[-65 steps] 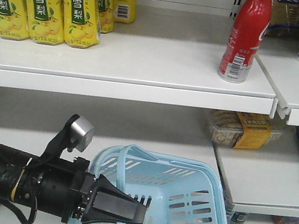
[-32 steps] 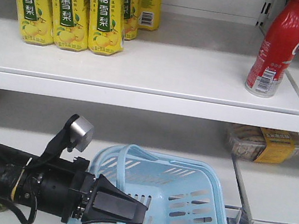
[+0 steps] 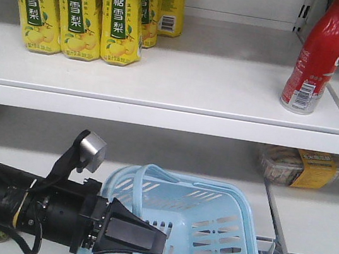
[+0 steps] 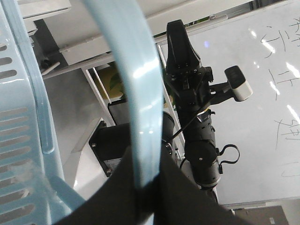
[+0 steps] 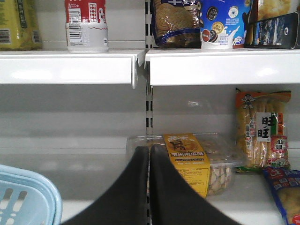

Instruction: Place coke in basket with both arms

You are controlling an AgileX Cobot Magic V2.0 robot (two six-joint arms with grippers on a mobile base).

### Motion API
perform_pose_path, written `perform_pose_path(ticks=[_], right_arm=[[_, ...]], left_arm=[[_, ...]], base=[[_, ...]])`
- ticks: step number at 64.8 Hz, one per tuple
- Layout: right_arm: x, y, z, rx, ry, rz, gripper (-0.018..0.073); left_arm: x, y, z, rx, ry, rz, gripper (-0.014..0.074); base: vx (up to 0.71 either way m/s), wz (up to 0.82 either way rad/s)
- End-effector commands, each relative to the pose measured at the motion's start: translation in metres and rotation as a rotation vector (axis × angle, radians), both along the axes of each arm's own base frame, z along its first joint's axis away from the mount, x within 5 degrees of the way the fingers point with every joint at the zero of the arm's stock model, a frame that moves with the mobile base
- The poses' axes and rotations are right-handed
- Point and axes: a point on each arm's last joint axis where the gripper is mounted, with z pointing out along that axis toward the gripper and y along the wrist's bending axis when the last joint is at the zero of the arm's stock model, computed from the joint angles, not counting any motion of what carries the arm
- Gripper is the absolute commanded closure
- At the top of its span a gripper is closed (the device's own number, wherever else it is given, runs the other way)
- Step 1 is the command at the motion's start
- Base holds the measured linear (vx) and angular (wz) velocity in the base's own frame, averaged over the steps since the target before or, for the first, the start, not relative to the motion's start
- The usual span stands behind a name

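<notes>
Clenched around the basket's [image 4: 26,140] pale blue handle [image 4: 140,93], the left gripper [image 4: 150,199] shows plainly in the lower part of the front view. The right gripper [image 5: 149,152] is pressed together on nothing, at the bottom centre of its own view. The coke [image 3: 314,56] stands upright at the upper right of the front view — long axis vertical, neck up — on the top shelf [image 3: 163,81], its cap cropped by the frame.

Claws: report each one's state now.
Left claw: closed on the handle of the light blue plastic basket.
Right claw: closed, empty.
</notes>
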Motion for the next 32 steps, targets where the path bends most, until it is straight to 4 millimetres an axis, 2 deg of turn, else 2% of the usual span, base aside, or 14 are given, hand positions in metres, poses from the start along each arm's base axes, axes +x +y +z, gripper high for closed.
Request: perform_pose_path(ticks=[1,32], right_arm=[[-0.0010,0.0003,0.0011,-0.010,-0.070,0.001,0.0564],[-0.0010,0.0003,0.0011,-0.010,-0.070,0.001,0.0564]], left_arm=[[-0.0110,-0.0010,0.0305,-0.217,0.003,-0.113,0.0603],[-0.0110,-0.0010,0.0305,-0.217,0.003,-0.113,0.0603]], base=[[0.00,0.00],[0.00,0.05]])
